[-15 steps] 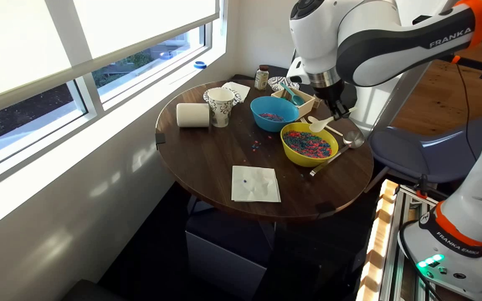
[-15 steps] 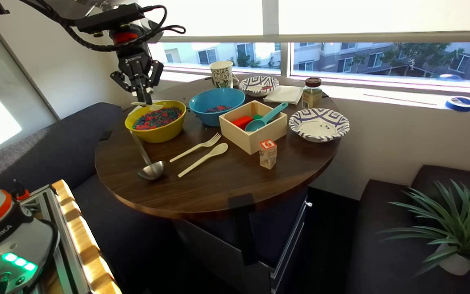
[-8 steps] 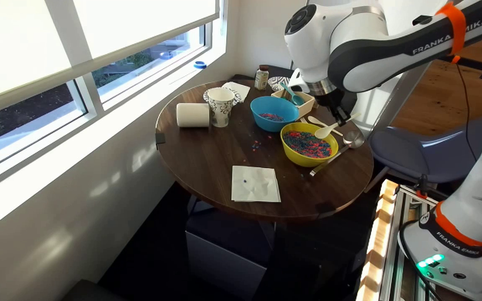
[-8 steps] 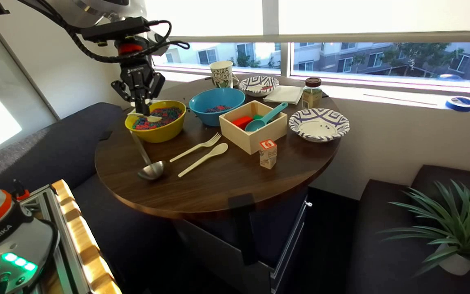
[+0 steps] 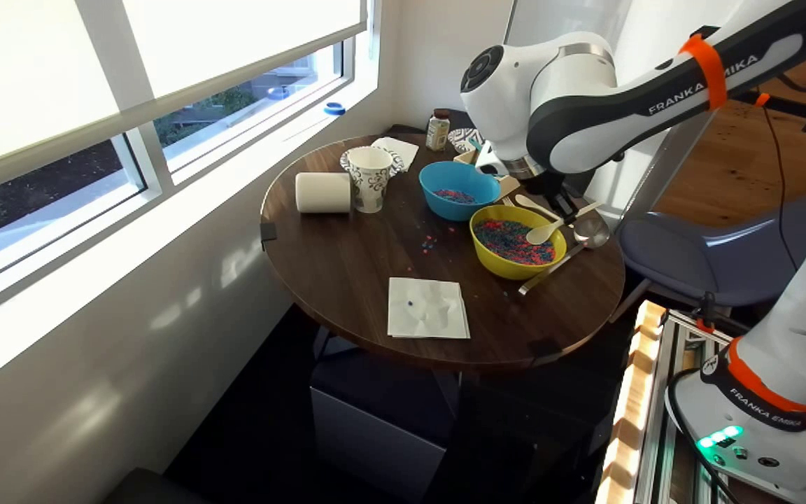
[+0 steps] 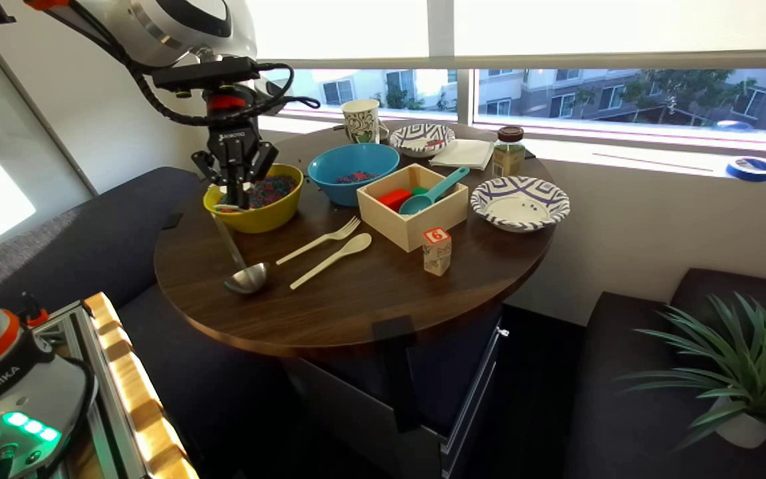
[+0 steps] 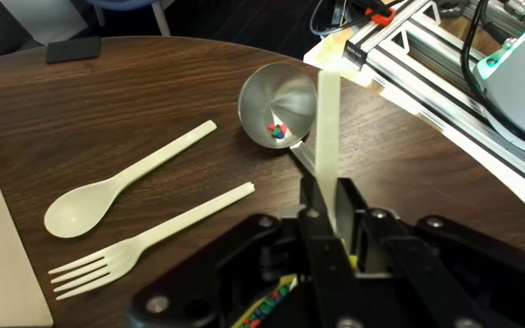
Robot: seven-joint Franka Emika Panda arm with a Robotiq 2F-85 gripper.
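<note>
Spotter: Your black two-fingered gripper (image 7: 327, 198) is pinched nearly together, only the flat handle of a cream-coloured plastic spoon (image 7: 327, 132) between its fingertips.

Coach: Where does that put the spoon's head?

Spotter: In an exterior view it shows within the rim of the round yellow bowl (image 5: 504, 269), over the small red, green and blue pellets (image 5: 508, 241). Whether it touches them, you can't tell from here.

Coach: Then your step looks like spoon work in there. Tip the leading edge down, slide it shallowly through the pellets, and level it before you lift — a tilted spoon could shed its load. Go gently against the wall too; so slim a handle may twist in your grip.

Spotter: And mind the tail end. In the wrist view it shows close to the polished metal ladle (image 7: 285, 89), which has a few pellets in its cup.

Coach: So check that side before you swing the wrist — your handle might knock the ladle.
</note>
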